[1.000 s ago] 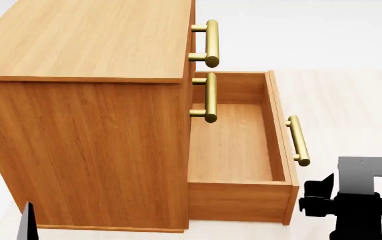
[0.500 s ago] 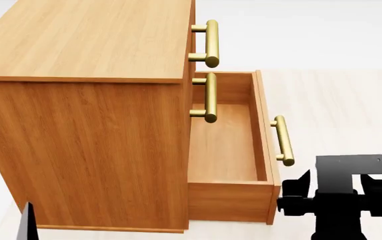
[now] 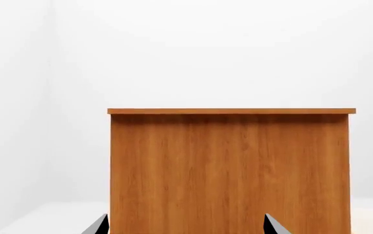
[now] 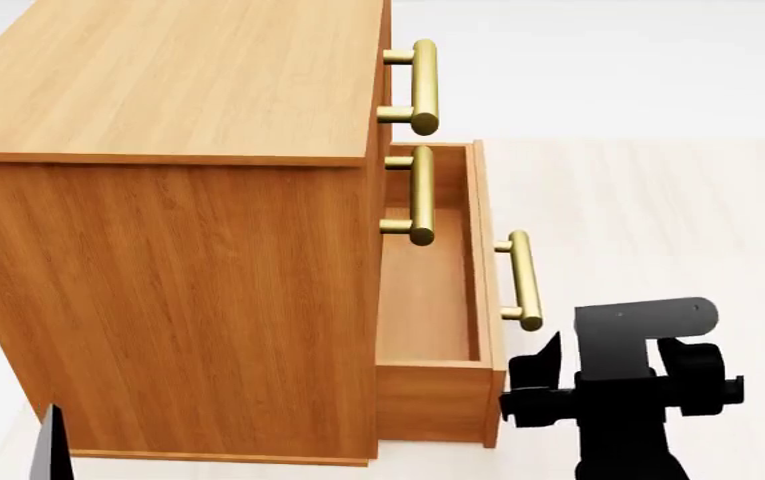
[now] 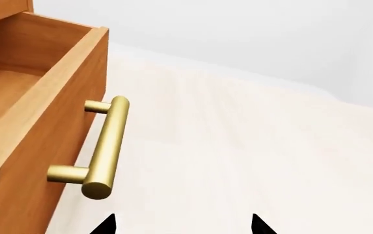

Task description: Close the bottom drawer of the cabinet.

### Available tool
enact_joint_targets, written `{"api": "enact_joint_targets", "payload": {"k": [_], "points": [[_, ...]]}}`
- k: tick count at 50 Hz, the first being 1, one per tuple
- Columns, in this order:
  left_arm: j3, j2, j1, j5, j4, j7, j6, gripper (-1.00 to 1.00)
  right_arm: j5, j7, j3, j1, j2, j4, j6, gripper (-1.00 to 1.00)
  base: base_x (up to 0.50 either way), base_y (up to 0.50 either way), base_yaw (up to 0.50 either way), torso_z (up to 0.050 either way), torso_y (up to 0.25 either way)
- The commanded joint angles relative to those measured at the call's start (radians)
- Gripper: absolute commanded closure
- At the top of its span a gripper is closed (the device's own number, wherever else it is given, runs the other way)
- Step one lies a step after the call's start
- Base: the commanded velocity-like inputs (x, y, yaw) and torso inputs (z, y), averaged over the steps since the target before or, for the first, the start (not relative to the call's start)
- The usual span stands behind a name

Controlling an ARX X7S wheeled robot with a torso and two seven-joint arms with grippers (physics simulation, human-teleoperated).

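Progress looks partial, judged from how things lie: the cabinet (image 4: 169, 250) fills most of the head view, and the bottom drawer (image 4: 442, 300) projects from its front by a narrow strip of open box, so the closing is under way but not finished. What is left is to push the drawer front flush under the two drawers above.

Drawer's brass handle (image 5: 105, 146) shows plainly in the right wrist view, with nothing touching it. The right tool (image 4: 522, 390) sits just beside the near corner of the drawer front; whether it presses the wood I cannot tell. Its two dark tips at the edge of the right wrist view stand apart, so it is spread.

The left tool (image 3: 183, 226) faces the cabinet's plain side panel, well away from the drawer, tips likewise spread and holding nothing. Only the left tool is mostly cut off, and the floor under the drawer is hidden.
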Motion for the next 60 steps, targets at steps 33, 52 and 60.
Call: {"api": "enact_joint_targets", "payload": {"k": [33, 52, 60], "points": [[0.004, -0.011, -0.003, -0.008, 0.001, -0.012, 0.0, -1.0, 0.186, -0.316, -0.059, -0.031, -0.049, -0.076, 0.041, -1.0, 0.0, 0.0, 0.0, 0.0, 0.0], [-0.001, -0.019, -0.003, -0.017, 0.008, -0.018, 0.0, -1.0, 0.284, -0.478, -0.073, -0.028, -0.074, -0.09, 0.058, -1.0, 0.0, 0.0, 0.0, 0.0, 0.0], [-0.004, -0.021, -0.001, -0.022, 0.008, -0.021, 0.004, -1.0, 0.293, -0.515, -0.094, -0.035, -0.075, -0.11, 0.058, -1.0, 0.0, 0.0, 0.0, 0.0, 0.0]]}}
